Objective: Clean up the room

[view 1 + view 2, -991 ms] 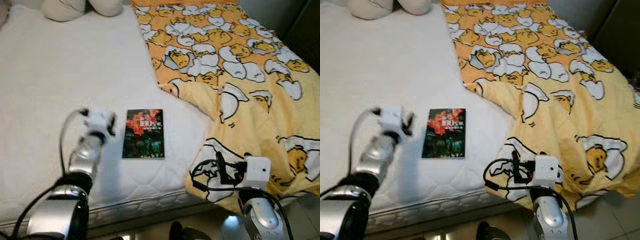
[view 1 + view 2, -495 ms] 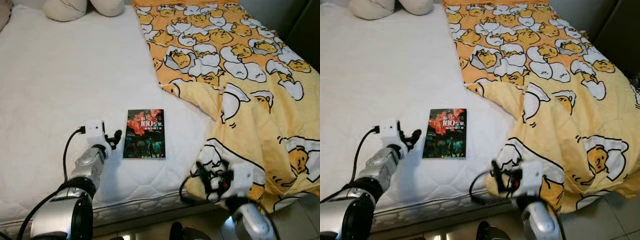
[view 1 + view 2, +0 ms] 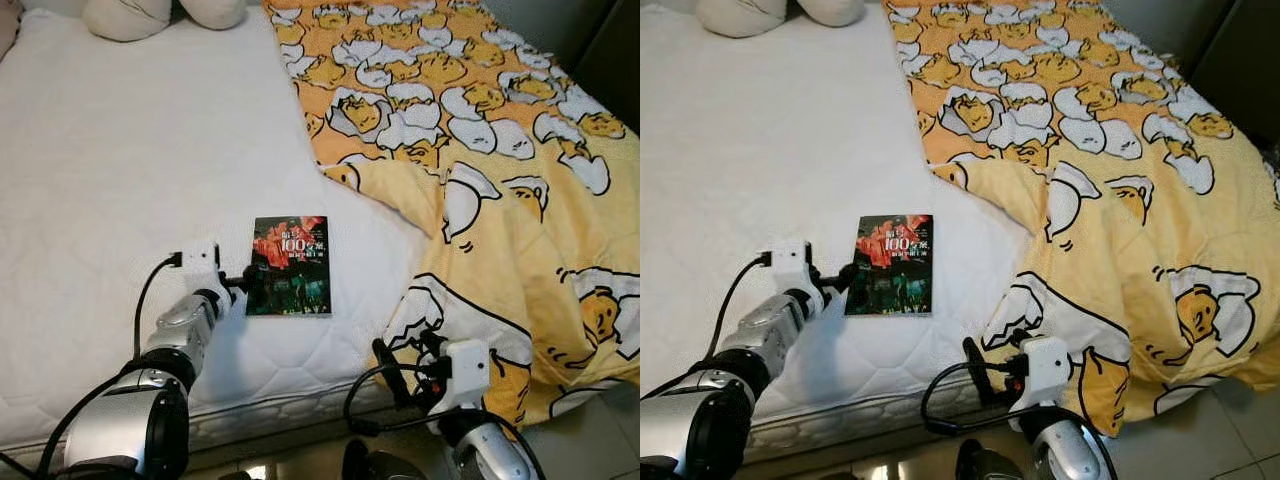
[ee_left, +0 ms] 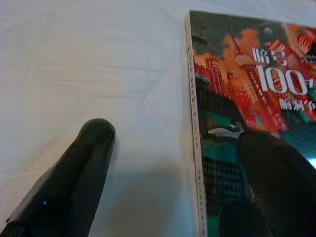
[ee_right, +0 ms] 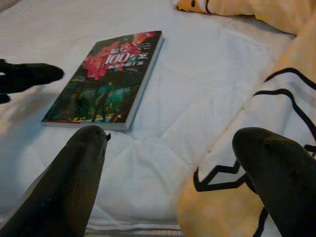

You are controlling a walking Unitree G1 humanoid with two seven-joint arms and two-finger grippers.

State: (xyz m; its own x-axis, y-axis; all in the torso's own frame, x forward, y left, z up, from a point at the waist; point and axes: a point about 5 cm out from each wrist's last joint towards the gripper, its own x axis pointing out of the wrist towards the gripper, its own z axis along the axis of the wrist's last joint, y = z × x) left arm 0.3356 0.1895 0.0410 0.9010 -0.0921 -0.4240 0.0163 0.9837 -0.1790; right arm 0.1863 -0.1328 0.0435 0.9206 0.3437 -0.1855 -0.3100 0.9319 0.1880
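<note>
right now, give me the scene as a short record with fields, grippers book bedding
surface: white mattress
book: dark cover with red art, lying flat near the mattress's front edge
left gripper: open, at the book's left edge; one finger over the sheet, the other over the cover
right gripper: open, low by the mattress's front edge, aimed toward the book
blanket: yellow, egg pattern, covering the bed's right side, right of the book
pillows: at the far end

We see white quilted mattress (image 3: pixel 120 160); book (image 3: pixel 289 265) cover dark green, red, white "100"; blanket (image 3: pixel 480 150) orange-yellow, white-and-yellow egg cartoon pattern; cream pillows (image 3: pixel 165 14).
</note>
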